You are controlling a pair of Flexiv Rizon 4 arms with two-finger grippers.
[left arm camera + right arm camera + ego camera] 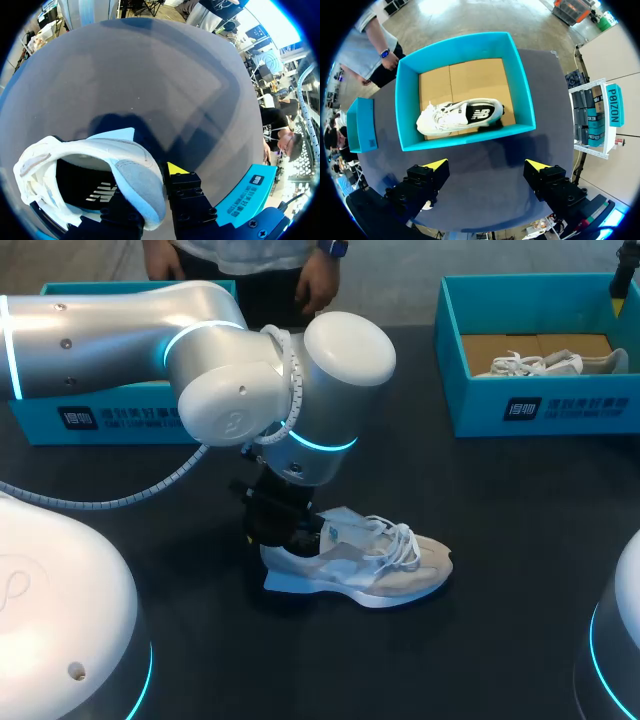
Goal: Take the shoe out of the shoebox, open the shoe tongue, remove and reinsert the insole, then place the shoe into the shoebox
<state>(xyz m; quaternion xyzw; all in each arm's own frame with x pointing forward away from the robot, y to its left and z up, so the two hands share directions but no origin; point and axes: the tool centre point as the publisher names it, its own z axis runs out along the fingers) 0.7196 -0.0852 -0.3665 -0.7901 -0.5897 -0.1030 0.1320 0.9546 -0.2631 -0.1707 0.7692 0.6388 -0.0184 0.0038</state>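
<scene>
- The turquoise cardboard shoebox [540,408] with a brown floor stands open on the dark table [520,580], at the far right side from the robot. I take it as the reference for all places below.
- The white and beige lace-up sneaker [372,560] is outside the shoebox, well apart from it, toward the robot and to the left. It rests on its sole on the table, with the toe turned toward the shoebox side and the heel away from it.
- In the left wrist view a black insole [85,189] with white print shows inside the sneaker's opening.
- The left gripper [283,530] is at the heel of the sneaker, on the end far from the shoebox. The left wrist view shows one yellow tip just beside the outer heel wall. The other is hidden by the shoe, but this gripper is clamped on the heel.
- The right gripper [486,165] hangs above the near edge of the shoebox and looks down into it. Its two yellow tips stand wide apart and nothing is between them, so it is released.
- A second white sneaker [457,116] with a black inside stands on its sole on the floor of the shoebox.
- A second turquoise box [110,420] stands at the far left of the table, well apart from the shoebox, behind the left arm.
</scene>
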